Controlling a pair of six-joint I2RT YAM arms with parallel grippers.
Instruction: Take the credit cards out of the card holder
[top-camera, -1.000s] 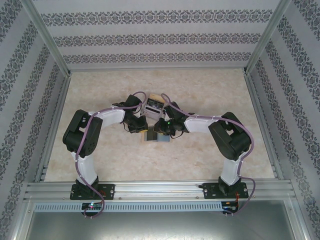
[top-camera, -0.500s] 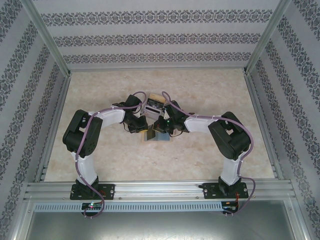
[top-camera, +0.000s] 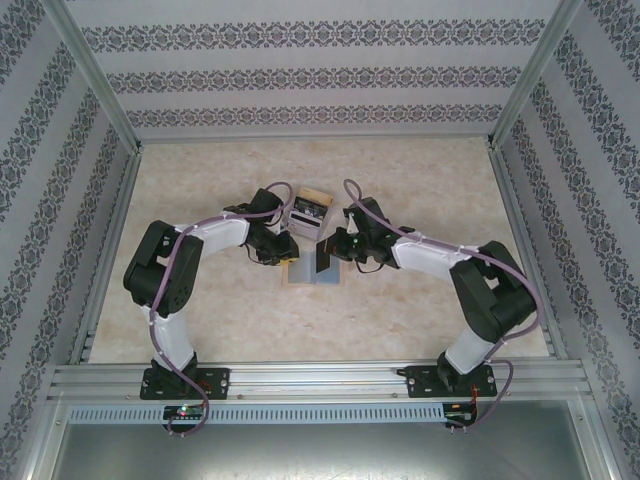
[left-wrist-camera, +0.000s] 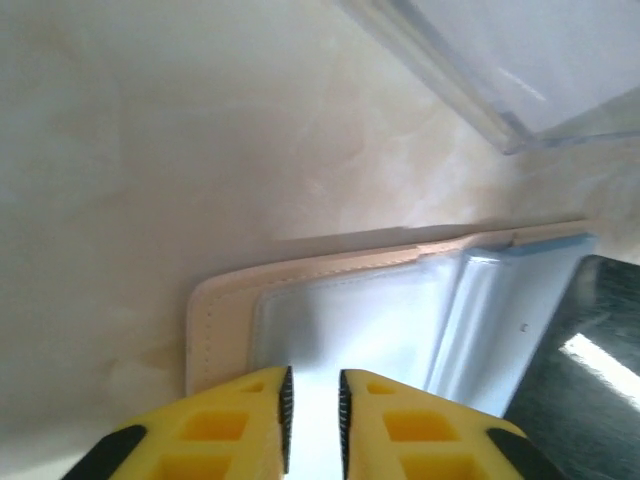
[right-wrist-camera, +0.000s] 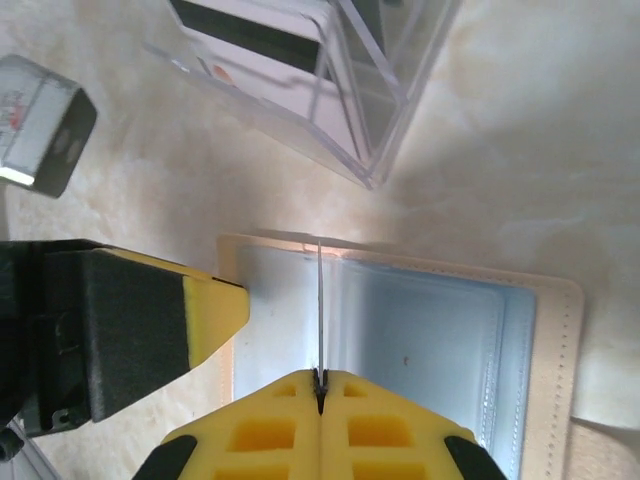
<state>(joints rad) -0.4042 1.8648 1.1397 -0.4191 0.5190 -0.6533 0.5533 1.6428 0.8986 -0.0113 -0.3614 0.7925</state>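
The nearest worry is the flat, tan-stitched card holder with clear blue-grey plastic pockets (right-wrist-camera: 430, 340), which is lying open on the pale marbled table (right-wrist-camera: 520, 130). It looks light enough to be dragged or lifted along if a card is catching in a pocket mouth. The thin dark credit card (right-wrist-camera: 320, 300) is standing on edge over the holder's fold. Whether its lower edge is sitting in a pocket cannot be told. The right gripper (right-wrist-camera: 320, 382) is pinching it by one edge only, so a twist could let it swivel or slip free.

The left gripper (left-wrist-camera: 312, 385) is hanging low over the holder's left half, its yellow fingers a slit apart with nothing visibly between them. Judging by that, it is hardly pinning the holder down.

Just beyond the holder, a clear acrylic box (right-wrist-camera: 340, 90) is holding striped cards, and a careless swing could knock the pinched card against its wall.

Both arms are reaching inward, elbows out and wrists bent down, meeting over the holder.
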